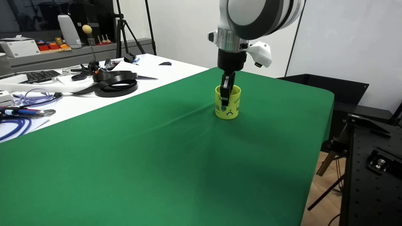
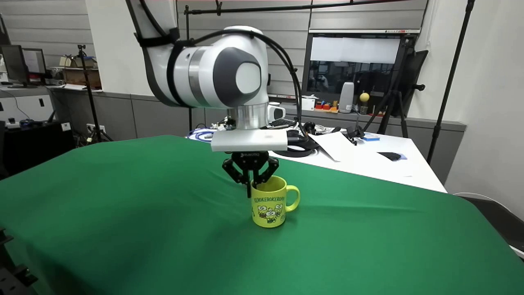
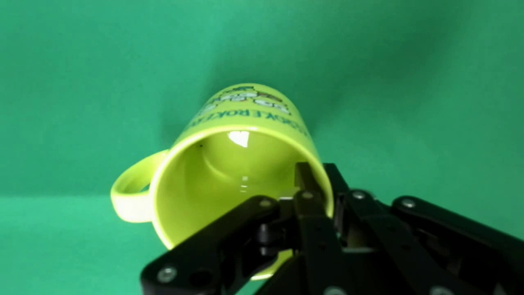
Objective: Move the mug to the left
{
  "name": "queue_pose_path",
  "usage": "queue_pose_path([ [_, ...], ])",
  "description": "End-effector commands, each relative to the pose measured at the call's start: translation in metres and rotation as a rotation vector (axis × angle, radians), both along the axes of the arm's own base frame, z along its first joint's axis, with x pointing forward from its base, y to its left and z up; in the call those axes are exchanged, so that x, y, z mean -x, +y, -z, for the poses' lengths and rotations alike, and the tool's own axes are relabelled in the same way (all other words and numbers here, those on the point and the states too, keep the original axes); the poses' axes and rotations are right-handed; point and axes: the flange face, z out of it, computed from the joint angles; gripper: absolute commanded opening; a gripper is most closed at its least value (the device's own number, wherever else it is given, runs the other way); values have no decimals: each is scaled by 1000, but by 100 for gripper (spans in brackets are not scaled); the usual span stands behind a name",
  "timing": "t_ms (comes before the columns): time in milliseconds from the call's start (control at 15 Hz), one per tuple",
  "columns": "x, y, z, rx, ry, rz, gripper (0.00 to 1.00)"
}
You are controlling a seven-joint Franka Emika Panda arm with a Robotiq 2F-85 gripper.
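Beside a white table, a green-draped desk carries an upright yellow-green mug, well apart from that table, the mug's wall pinched in the hand, the grasp apparently made, the leftward move and release seemingly yet to come.

The white table holds a keyboard, a looped black strap and paper. Beside the white table spreads a creased green cloth. Beyond the white table, a black tripod stands near a grey ledge that bears a white box and orange-red pieces.
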Motion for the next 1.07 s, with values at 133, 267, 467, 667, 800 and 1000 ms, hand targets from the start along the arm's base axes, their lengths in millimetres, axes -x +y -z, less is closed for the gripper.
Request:
queue_pose_path([
  [133,-12,12,-19,-33,42,-62,2],
  [267,-16,31,-25,-69,55,-167,2],
  [467,-17,61,-33,-83,62,-370,2],
  [667,-15,76,-37,-82,76,-557,2],
  [800,-14,80,-34,-98,91,-679,2],
  [1000,-9,81,-25,-106,130,-860,2],
])
